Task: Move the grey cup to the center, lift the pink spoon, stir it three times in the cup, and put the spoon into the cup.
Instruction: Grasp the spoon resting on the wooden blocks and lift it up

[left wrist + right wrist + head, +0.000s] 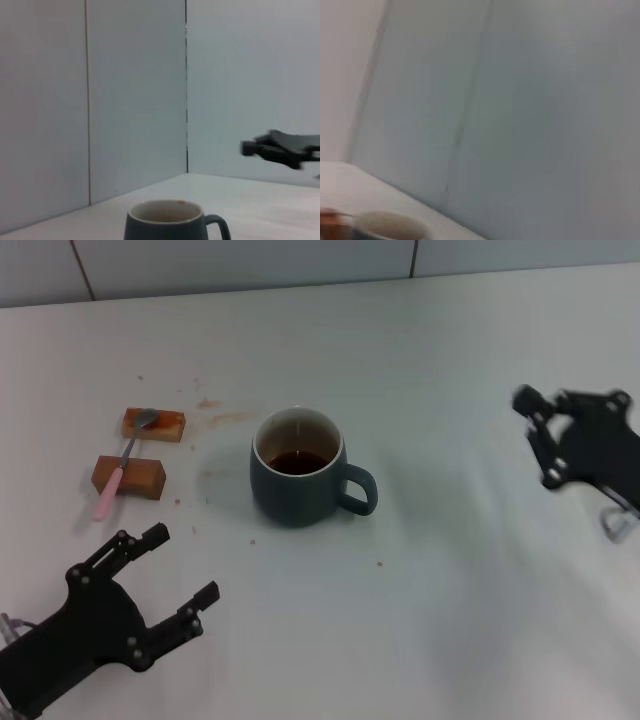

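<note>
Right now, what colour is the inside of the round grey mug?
White inside the round grey mug, above dark brown liquid; head view shows it best.

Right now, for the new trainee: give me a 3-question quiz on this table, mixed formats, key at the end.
1. True or false: the pink spoon already stands inside the grey cup.
2. Multiple choice: the spoon lies across A) two brown blocks, B) a saucer, C) the cup's rim.
3. Short answer: in the head view, toward which of the robot's sides does the cup's handle point, and is either gripper holding anything?

Key
1. False: it lies to the robot's left of the cup, apart from it.
2. A
3. Toward the robot's right. No: the left gripper is open and empty near the table's front, and the right gripper is off to the right, clear of the cup.
</note>
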